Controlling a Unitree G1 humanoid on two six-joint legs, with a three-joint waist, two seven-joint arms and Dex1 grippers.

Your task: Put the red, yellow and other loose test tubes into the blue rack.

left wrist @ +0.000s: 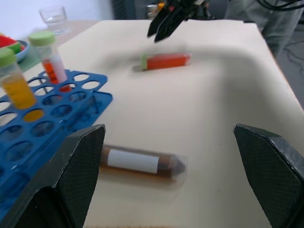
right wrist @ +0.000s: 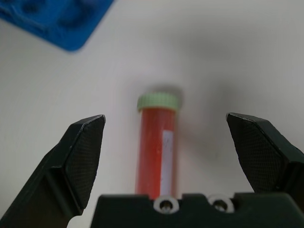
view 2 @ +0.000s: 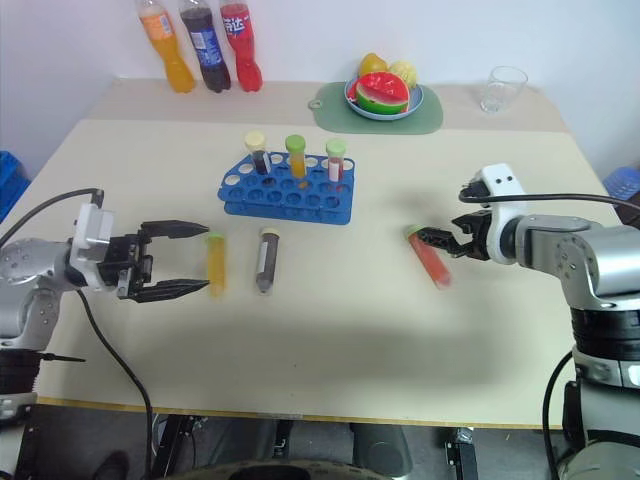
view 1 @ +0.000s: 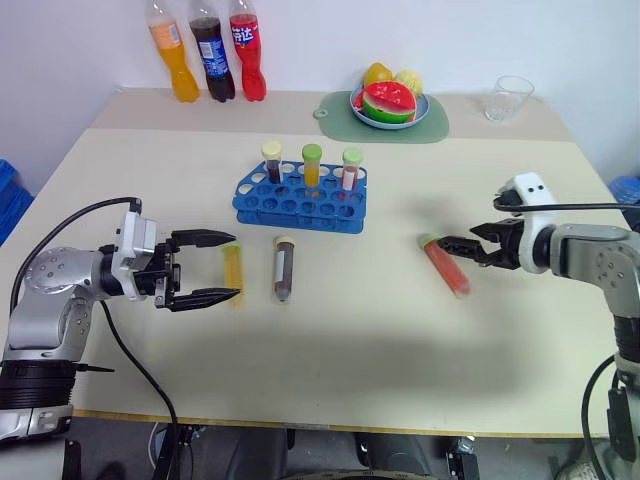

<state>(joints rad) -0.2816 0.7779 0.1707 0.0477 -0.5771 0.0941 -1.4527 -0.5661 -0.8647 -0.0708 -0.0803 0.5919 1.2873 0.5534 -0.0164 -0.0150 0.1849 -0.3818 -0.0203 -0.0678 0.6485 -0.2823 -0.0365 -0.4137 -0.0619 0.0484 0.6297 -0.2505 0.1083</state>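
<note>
Your left tool (view 1: 228, 267) hangs spread wide above the yellow tube (view 1: 233, 274), which lies flat on the counter (view 1: 330, 350) in front of the blue rack (view 1: 300, 198), ready to pinch. Right of it lies the brown tube (view 1: 284, 268). Your right tool (view 1: 447, 243), also released, straddles the red tube (view 1: 446, 264), farther right of the rack.

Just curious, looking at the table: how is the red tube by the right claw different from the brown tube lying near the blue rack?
The red tube holds red-orange liquid under a green cap; the brown tube holds dark liquid under a cream cap. The red tube lies slanted, the brown tube straighter. Both lie flat on the table.
</note>
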